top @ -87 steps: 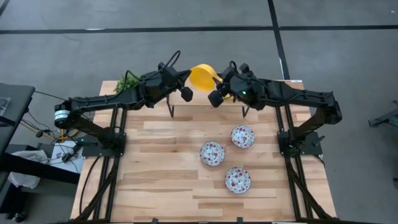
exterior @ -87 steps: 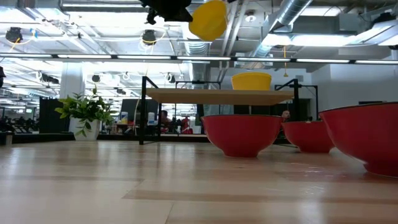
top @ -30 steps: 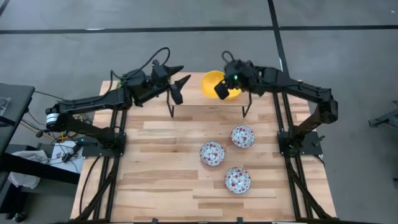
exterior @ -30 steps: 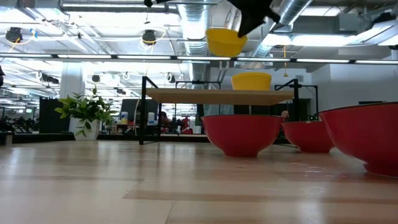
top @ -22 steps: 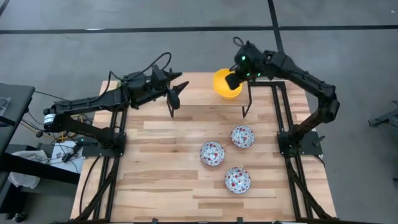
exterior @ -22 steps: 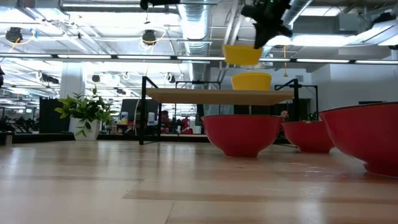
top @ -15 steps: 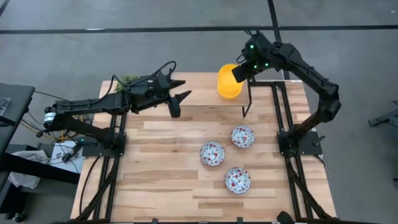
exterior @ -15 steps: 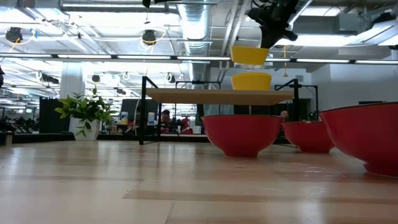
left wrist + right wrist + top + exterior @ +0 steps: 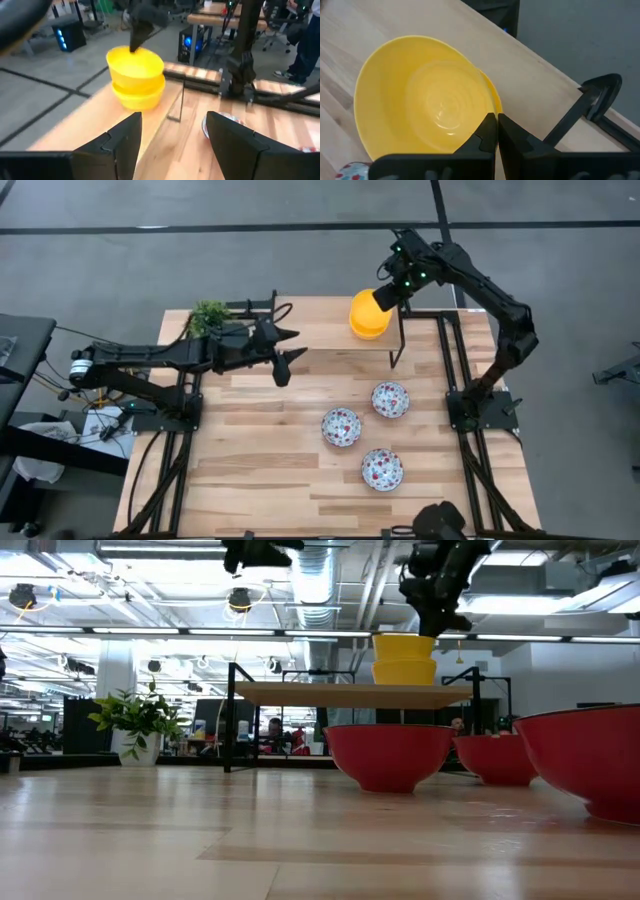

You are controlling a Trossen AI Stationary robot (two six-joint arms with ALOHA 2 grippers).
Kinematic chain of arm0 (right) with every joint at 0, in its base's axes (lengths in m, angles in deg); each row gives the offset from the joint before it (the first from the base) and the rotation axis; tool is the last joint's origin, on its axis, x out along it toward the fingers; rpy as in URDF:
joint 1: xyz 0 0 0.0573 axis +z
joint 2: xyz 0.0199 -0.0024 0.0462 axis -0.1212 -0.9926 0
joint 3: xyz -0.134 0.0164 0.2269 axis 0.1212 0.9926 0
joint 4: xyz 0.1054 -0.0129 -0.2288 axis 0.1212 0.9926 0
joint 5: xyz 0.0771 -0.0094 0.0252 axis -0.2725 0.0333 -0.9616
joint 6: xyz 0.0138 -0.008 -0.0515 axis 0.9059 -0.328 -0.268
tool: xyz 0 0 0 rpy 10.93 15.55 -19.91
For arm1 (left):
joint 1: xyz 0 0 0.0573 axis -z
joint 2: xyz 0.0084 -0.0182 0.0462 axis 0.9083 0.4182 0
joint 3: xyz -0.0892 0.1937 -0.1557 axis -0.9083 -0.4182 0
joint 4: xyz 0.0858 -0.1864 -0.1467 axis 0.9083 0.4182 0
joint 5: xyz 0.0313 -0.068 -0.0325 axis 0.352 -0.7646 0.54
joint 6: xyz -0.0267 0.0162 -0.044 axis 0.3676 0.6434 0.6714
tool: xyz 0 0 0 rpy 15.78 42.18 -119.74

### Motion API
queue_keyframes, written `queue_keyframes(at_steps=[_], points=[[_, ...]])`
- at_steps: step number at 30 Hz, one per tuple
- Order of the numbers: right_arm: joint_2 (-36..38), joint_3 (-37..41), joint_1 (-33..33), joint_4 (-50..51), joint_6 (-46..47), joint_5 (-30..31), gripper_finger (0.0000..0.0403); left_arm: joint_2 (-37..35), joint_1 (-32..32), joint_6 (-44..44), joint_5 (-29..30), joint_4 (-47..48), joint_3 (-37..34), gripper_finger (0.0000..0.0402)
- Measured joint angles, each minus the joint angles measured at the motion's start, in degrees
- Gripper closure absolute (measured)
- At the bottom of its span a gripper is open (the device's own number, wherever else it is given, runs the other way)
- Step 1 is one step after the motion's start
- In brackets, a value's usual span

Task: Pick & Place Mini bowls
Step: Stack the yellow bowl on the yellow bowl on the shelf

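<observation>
While the right gripper pinches the rim of a yellow bowl over the raised shelf at the table's far edge, the high view shows that bowl held over the other yellow bowl, with three patterned bowls down on the table and the left gripper hanging just beside the shelf, fingers spread and empty, a potted plant behind that arm. Down in the low view, the top bowl is just entering the one beneath on the shelf, the right gripper on its rim from above. The left wrist view catches both yellow bowls, one over the other, its own fingers wide apart. The right wrist view looks straight into the bowl, dark fingers clenched on the near rim. These bowls look light, stiff and glossy, likely slippery and chippable, so the thin rim is the sensible hold. Compared with half a second ago, the bowl has dropped from hovering above the lower one to just inside its rim, and the left arm has moved toward the table's near side.
</observation>
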Motion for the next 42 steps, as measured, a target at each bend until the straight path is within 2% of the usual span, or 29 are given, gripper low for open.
queue_keyframes(at_steps=[12,23,27,36,42], points=[[-4.0,0.0,-0.5,0.4,-1.2,-1.9,0.0403,-2.6,0.5,1.1,0.0,-4.0,-4.1,0.018],[-3.7,0.0,-0.5,1.9,-1.4,-1.6,0.0399,-3.9,0.5,1.1,0.0,-5.9,-6.1,0.018],[-3.7,0.0,-0.1,2.6,-1.5,-1.6,0.0382,-3.9,0.5,0.9,0.0,-6.1,-6.1,0.018],[-3.7,0.0,0.6,2.2,-1.6,-1.3,0.0313,-3.9,0.5,0.9,0.0,-6.1,-6.1,0.018],[-3.4,0.0,0.0,4.8,-1.0,-1.1,0.0297,-3.9,0.5,0.9,0.0,-6.1,-6.1,0.018]])
